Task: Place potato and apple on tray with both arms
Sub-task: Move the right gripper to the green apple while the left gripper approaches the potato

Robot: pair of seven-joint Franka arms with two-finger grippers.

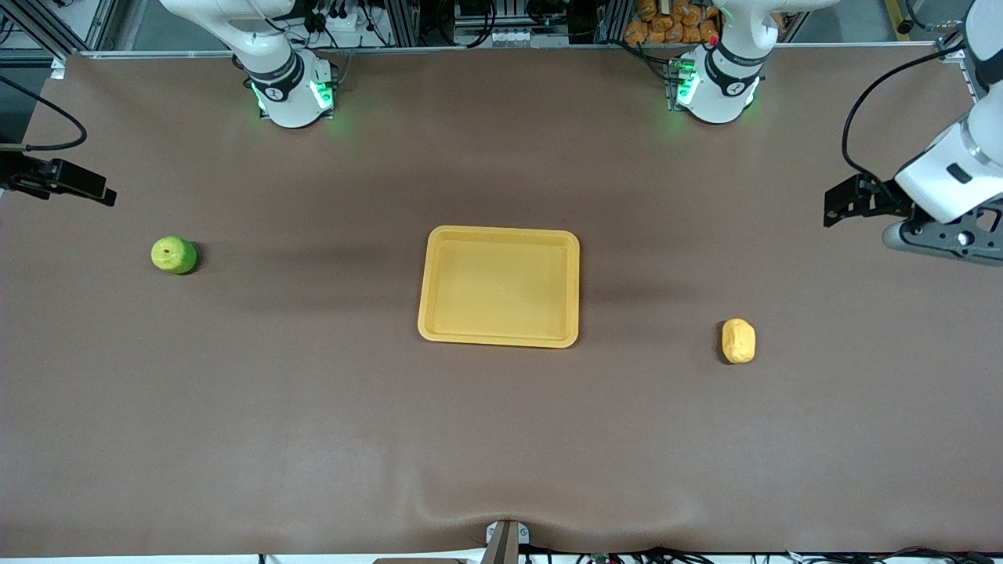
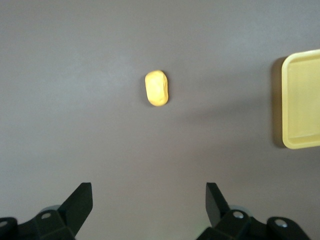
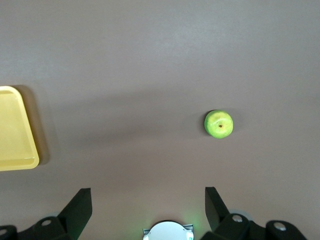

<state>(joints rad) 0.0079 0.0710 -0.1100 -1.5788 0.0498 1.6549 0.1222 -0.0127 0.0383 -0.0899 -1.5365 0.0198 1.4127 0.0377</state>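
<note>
- The worktop (image 1: 501, 439) is covered in a plain brown sheet and carries everything else.
- The tray (image 1: 499, 286) lies flat in the middle of the worktop with nothing on it.
- The left tool (image 2: 148, 200) hangs over the left arm's end of the worktop, fingers spread wide, gripping nothing.
- The right tool (image 3: 148, 200) hangs over the right arm's end, fingers likewise spread wide, gripping nothing.
- The apple (image 1: 174, 255) sits on the worktop toward the right arm's end, well apart from the tray.
- The potato (image 1: 738, 341) lies toward the left arm's end, nearer the front camera than the apple.
</note>
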